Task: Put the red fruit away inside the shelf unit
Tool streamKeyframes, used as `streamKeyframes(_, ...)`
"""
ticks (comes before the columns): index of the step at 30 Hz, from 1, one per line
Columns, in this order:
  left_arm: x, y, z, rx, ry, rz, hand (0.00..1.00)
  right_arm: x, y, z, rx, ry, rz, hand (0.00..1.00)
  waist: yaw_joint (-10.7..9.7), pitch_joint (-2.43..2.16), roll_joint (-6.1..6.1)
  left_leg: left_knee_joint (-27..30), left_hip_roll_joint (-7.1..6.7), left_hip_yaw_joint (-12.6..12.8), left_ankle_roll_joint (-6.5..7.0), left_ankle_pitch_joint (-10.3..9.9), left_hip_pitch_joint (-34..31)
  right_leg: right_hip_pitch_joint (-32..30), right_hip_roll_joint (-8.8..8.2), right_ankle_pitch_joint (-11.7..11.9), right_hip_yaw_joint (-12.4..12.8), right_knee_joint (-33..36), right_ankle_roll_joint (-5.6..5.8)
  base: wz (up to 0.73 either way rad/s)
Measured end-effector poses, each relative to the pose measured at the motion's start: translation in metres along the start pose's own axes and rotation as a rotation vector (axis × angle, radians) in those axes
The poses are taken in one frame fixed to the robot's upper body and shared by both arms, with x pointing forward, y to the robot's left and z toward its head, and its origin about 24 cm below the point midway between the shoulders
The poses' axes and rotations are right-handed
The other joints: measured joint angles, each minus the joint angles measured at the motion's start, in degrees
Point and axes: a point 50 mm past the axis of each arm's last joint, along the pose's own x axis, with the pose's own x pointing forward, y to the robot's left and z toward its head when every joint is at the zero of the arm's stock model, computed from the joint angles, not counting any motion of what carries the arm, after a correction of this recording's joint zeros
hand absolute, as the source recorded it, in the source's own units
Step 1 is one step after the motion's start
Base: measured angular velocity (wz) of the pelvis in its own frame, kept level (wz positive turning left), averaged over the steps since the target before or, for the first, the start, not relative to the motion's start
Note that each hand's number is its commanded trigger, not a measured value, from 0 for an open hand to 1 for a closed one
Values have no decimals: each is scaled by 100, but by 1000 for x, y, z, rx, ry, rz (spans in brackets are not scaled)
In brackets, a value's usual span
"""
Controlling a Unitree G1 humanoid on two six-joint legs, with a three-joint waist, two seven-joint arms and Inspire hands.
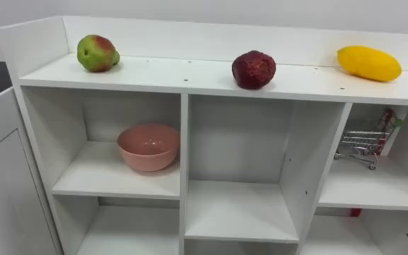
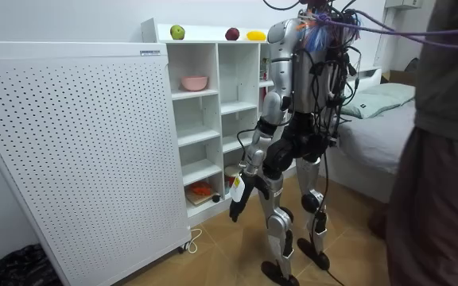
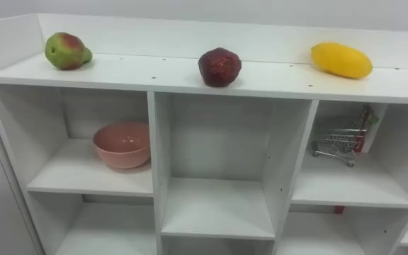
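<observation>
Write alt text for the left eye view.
Three fruits sit along the top of a white shelf unit: a green-red pear left, a dark red fruit centre, a yellow mango right. Below, a pink bowl sits in the left compartment, a toy shopping cart in the right.

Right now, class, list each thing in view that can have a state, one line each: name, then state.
pear, lying on the closet top, left end
dark red fruit, resting on top, middle
yellow mango, lying on its side, right end
pink bowl, upright, empty, upper left compartment
toy shopping cart, upright, upper right compartment
left hand, hanging at the robot's side
</observation>
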Motion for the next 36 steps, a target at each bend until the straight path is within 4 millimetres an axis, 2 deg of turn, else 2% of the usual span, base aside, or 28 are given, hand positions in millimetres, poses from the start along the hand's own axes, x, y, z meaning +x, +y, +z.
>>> streamKeyframes(7, 0, 0, 1, 0, -3, 5, 0, 0, 0, 0, 8, 0, -17, 0, 15, -4, 5, 10, 2, 21, 0, 0, 30, 5, 0, 0, 12, -3, 0, 0)
streamKeyframes(13, -1, -1, 0, -7, -10, 39, 0, 0, -1, -1, 112, -8, -89, 0, -1, -5, 56, 26, 2, 12, 0, 1, 35, 42, -2, 0, 25, 4, 0, 0)
streamKeyframes(16, -1, -5, -2, -11, -15, 47, 0, -2, -8, 14, 204, -73, -153, 0, -118, -2, 79, 23, -3, 6, 1, 2, 80, 102, -8, 0, 17, 6, 0, 0)
streamKeyframes(19, -1, -4, -1, -21, -31, 60, 0, -6, -17, 46, 317, -205, -219, 0, -216, 0, 93, 26, -3, 40, 2, 3, 92, 101, -8, 0, 21, 7, 0, -3)
streamKeyframes(22, -2, 1, 1, -43, -57, 96, 0, -20, -25, 84, 389, -373, -274, 0, -281, 9, 77, 22, -4, 38, 2, 4, 141, 90, -9, 0, 23, 6, 0, -2)
streamKeyframes(24, -2, 3, 4, -55, -75, 117, 0, -42, -28, 125, 406, -571, -313, 0, -281, 8, 91, 21, -5, 80, 3, 4, 137, 46, -5, 0, 93, 14, 0, -11)
streamKeyframes(27, -3, 3, 5, -59, -97, 129, 0, -72, -29, 161, 409, -785, -341, 0, -279, -11, 90, 19, -5, 79, 2, 4, 112, 10, 0, 2, 106, 14, -3, -2)
streamKeyframes(30, -3, 1, 1, -56, -96, 127, 0, -95, -28, 181, 363, -918, -390, 0, -284, -12, 70, 9, -8, 69, 2, 4, 99, 0, -2, 2, 90, 12, -3, 0)
streamKeyframes(33, -4, -4, -11, -53, -69, 118, 0, -133, -27, 205, 356, -1115, -410, 0, -278, -15, 69, 3, -6, 53, 2, 4, 103, -6, 1, 2, 107, 6, -3, 0)
streamKeyframes(34, -5, -4, -12, -52, -65, 116, 0, -138, -27, 208, 355, -1144, -414, 0, -274, -16, 71, 2, -6, 53, 2, 4, 110, 0, 2, 2, 127, 3, -3, 0)
streamKeyframes(36, -5, -7, -14, -48, -70, 111, 0, -161, -24, 220, 291, -1268, -449, 0, -236, -11, 91, 1, -6, 54, 2, 4, 108, -14, 4, 2, 156, 4, -3, -5)
